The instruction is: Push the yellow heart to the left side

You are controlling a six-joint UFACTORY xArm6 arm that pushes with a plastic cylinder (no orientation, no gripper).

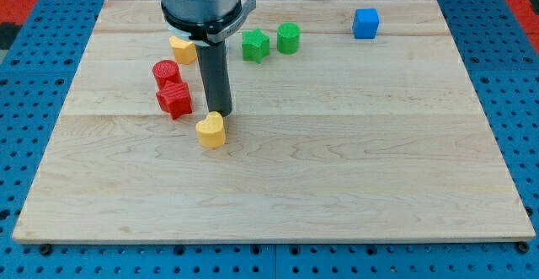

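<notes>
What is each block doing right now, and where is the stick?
My tip: down on the wooden board, right at the top edge of the yellow heart block.
Yellow heart block: flat, just right of the red star.
Red star block: beside the red cylinder.
Red cylinder block: upright.
Second yellow block: partly hidden by the arm.
Green star block: near the top.
Green cylinder block: upright.
Blue cube block: alone, top right.

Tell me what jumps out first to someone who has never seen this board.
My dark rod comes down from the view's top, and my tip stands right at the upper edge of the yellow heart, left of the board's centre. Just to the view's left sit a red star-like block and a red cylinder. A lone blue cube stands out at the view's top right.
</notes>
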